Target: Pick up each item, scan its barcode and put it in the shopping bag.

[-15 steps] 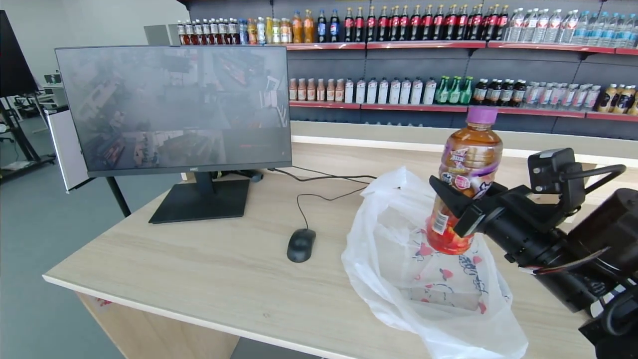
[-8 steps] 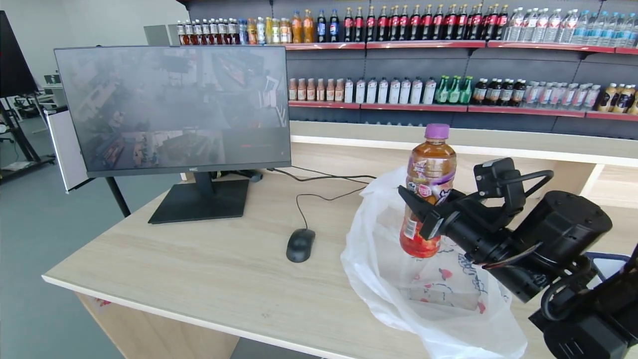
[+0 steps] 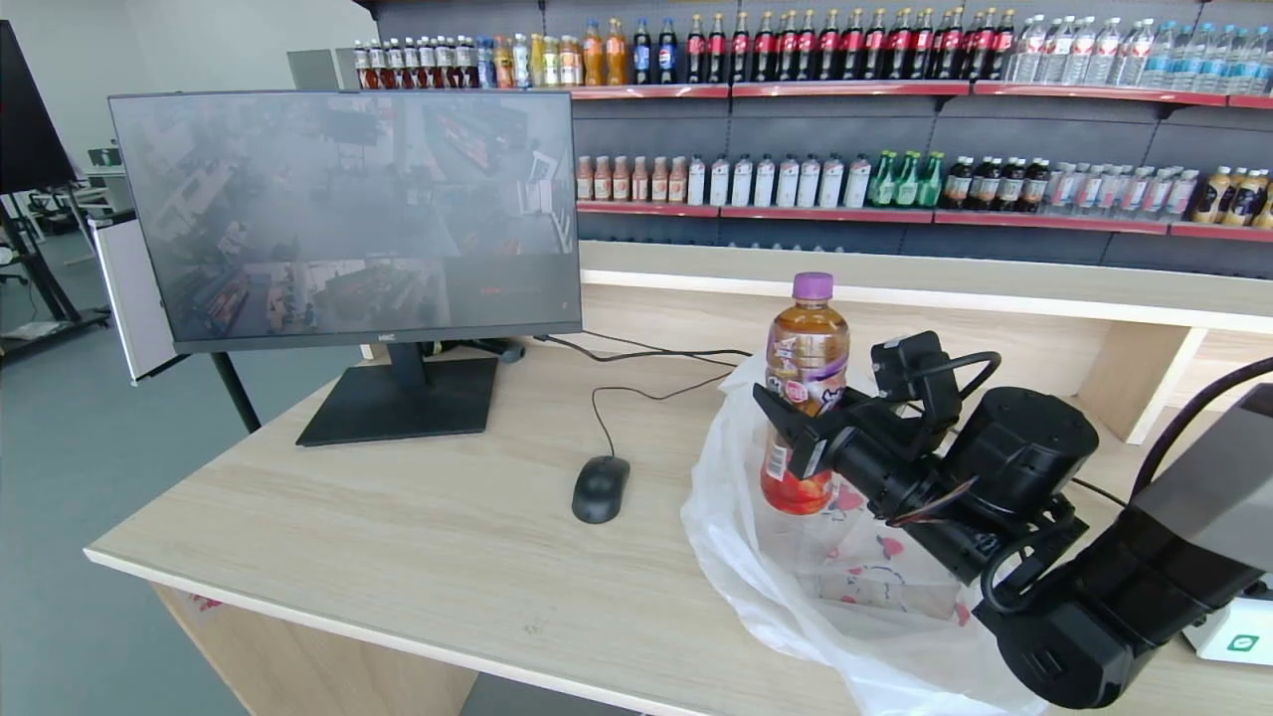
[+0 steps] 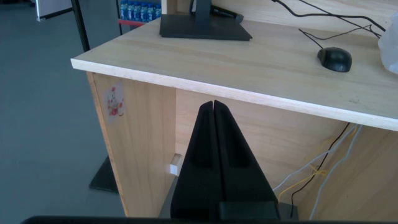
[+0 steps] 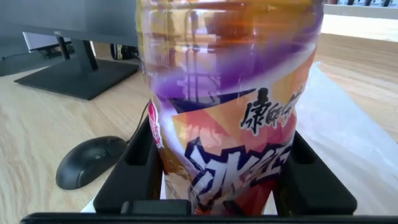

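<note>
Right gripper is pinching the bottle upright
It's hovering right over the shopping bag; left gripper is sitting well off from it, fingers pressed together.

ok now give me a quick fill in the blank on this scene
The right gripper is shut on a bottle with a ____ cap.
The bottle is held ____ over the shopping bag.
The mouse lies on the table, on the robot's ____ of the bag.
The left gripper, holding nothing, is ____.
Missing words: purple; upright; left; shut
</note>
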